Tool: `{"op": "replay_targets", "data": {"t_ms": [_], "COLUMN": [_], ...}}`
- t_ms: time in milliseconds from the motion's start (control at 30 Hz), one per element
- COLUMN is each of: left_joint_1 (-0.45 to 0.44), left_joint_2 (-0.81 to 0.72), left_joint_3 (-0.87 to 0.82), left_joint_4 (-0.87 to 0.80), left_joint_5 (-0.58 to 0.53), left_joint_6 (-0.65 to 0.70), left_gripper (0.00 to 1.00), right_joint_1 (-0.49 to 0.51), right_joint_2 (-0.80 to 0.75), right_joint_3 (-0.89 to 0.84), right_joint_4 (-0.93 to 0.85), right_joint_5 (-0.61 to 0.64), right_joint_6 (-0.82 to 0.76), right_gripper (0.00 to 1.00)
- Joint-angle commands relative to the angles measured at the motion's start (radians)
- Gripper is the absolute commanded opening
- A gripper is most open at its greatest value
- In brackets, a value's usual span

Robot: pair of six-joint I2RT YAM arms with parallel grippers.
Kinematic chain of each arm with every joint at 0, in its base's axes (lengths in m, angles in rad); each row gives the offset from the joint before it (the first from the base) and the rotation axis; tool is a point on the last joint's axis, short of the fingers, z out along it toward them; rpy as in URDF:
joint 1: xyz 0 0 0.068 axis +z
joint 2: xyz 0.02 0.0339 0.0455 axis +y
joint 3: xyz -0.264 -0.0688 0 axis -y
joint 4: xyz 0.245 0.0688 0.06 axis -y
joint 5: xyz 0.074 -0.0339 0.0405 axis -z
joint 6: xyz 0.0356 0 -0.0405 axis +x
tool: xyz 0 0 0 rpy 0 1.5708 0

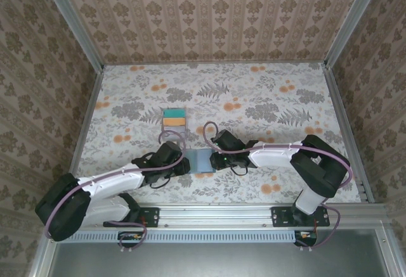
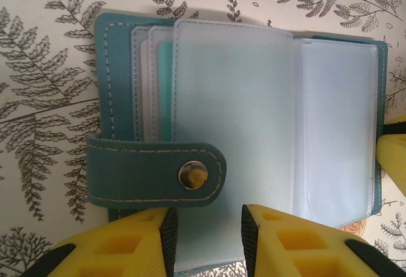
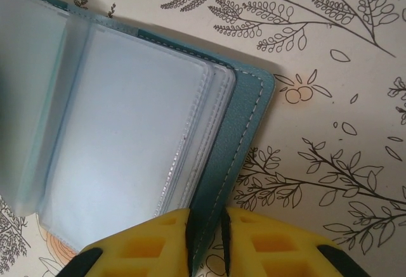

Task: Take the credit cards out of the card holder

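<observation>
1. Right claw (image 3: 205, 236) clenched on the card holder (image 2: 115, 99) cover edge; left claw (image 2: 206, 239) part shut, astride a clear sleeve (image 2: 235, 118) at its lower edge.
2. Card holder lies open on the tabletop (image 1: 273, 99) between both arms; three credit cards (image 1: 173, 118) lie just beyond it.
3. Risk: teal tint behind a left sleeve may be a remaining card; slick plastic could slip or buckle when pinched.
4. Risk: thin edge hold, case may drag or flip shut.
</observation>
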Motion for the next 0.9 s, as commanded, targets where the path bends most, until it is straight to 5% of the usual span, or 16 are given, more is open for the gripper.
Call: {"op": "replay_targets", "data": {"t_ms": [0,867], "left_joint_1": [-0.004,-0.046], "left_joint_2": [0.03,0.072], "left_joint_3": [0.027,0.059], "left_joint_4": [0.048,0.188], "left_joint_5": [0.041,0.119], "left_joint_6": [0.016,0.025], "left_gripper": [0.35,0.36], "right_joint_1": [0.014,0.024], "right_joint_2": [0.023,0.032], "right_joint_3": [-0.007,-0.005], "right_joint_4": [0.015,0.026], "right_joint_5": [-0.006,-0.006], "right_joint_6": [0.015,0.025], "right_gripper": [0.22,0.22]}}
